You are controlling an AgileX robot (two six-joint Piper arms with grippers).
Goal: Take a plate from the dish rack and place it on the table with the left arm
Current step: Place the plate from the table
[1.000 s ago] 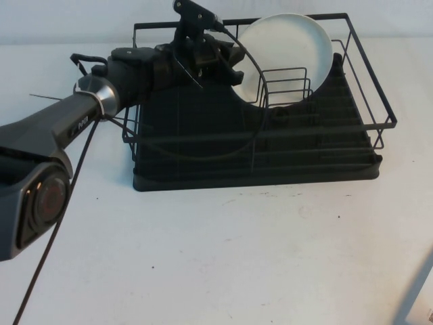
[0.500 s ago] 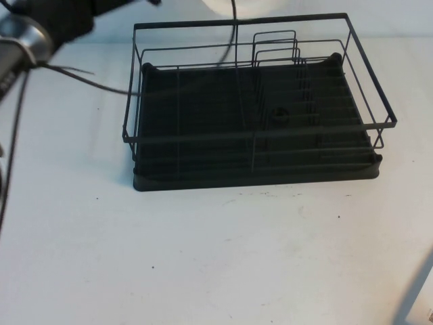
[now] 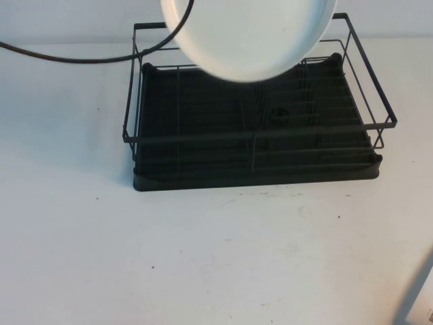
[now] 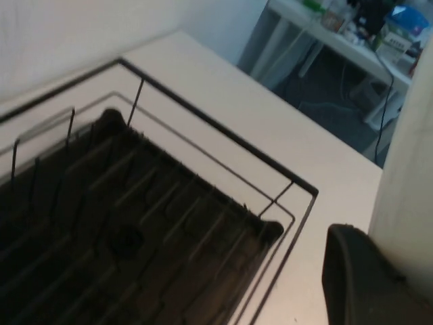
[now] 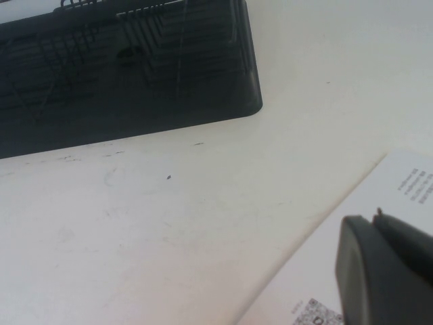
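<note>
The white plate (image 3: 250,34) hangs in the air above the back of the dish rack (image 3: 260,134), close to the high camera and cut off by the view's top edge. The rack holds no other plate. In the left wrist view my left gripper (image 4: 391,252) is shut on the plate (image 4: 414,156), with one black finger (image 4: 358,277) against its face, high above the rack's corner (image 4: 270,230). Only the left arm's black cable (image 3: 88,57) shows in the high view. My right gripper (image 5: 399,271) is shut and empty, low over a sheet of paper at the table's front right.
The white speckled table (image 3: 216,257) lies open in front of and to the left of the rack. A white paper sheet with a QR code (image 5: 352,271) lies at the front right corner (image 3: 423,298). The rack's upright wire dividers (image 3: 308,95) stand at its back right.
The left arm lifted the plate out of the rack's dividers and rose out of the high view. The plate now hangs large above the rack's back. The right arm has not moved.
</note>
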